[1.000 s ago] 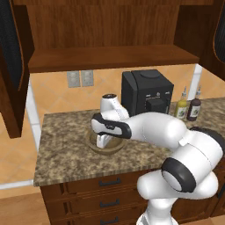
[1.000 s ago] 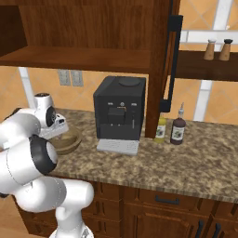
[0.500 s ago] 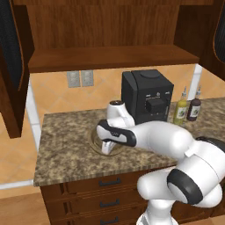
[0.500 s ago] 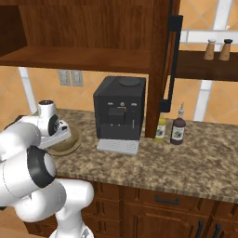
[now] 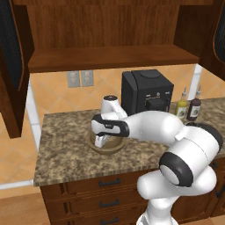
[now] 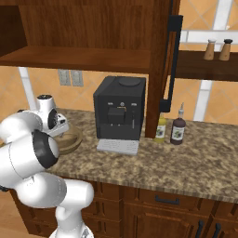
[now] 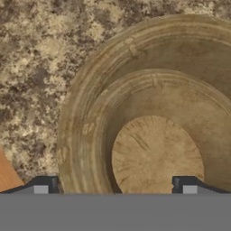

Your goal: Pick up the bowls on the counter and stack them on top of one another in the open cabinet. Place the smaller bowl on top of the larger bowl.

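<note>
A wide tan wooden bowl (image 5: 107,146) (image 6: 69,139) (image 7: 153,153) sits on the speckled counter (image 5: 66,162), left of the coffee machine. In the hand view a second, inner rim shows inside it. I cannot tell whether that is the smaller bowl lying in the larger one. My gripper (image 5: 100,141) (image 6: 62,127) (image 7: 115,187) hangs just over the bowl, pointing down into it. It is open, with one fingertip (image 7: 45,185) over the outer rim and the other over the bowl's inside. Nothing is held. The open cabinet's shelf (image 5: 110,57) (image 6: 79,58) runs above.
A black coffee machine (image 5: 145,90) (image 6: 120,111) stands right of the bowl. Two bottles (image 5: 186,106) (image 6: 169,130) stand further right. The cabinet doors hang open at both sides. Dark drawers (image 5: 103,193) run under the counter.
The hand has lifted a little back up from the bowl. The jaws have stayed wide.
</note>
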{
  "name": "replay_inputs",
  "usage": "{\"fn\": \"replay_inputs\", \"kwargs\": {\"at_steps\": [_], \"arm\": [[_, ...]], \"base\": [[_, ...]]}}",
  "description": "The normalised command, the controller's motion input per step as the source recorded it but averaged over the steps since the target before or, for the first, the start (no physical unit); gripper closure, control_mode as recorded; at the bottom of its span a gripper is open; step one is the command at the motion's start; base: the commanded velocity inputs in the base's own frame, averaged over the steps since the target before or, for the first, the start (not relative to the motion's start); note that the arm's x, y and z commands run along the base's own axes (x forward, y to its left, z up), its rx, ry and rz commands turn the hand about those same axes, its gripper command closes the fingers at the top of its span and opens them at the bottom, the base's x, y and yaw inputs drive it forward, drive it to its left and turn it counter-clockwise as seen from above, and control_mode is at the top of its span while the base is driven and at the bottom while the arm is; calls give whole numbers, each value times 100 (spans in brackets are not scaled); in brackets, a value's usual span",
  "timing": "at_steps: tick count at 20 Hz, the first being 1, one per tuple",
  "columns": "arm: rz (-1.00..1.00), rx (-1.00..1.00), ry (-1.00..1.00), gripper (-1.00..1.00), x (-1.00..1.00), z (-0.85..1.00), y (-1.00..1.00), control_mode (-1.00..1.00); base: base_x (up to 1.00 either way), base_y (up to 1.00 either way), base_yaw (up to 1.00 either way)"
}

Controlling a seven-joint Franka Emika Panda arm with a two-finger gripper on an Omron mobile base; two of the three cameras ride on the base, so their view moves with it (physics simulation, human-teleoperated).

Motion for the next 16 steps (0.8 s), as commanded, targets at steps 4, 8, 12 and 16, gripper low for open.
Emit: {"fn": "replay_inputs", "kwargs": {"at_steps": [4,8,12,16], "arm": [[0,0,0,-100,0,17,16,-100],[0,0,0,-100,0,-13,33,-100],[0,-1,0,-100,0,-10,39,-100],[-11,0,0,-100,2,0,8,-100]], "base": [[0,0,0],[0,0,0],[0,0,0],[0,0,0]]}}
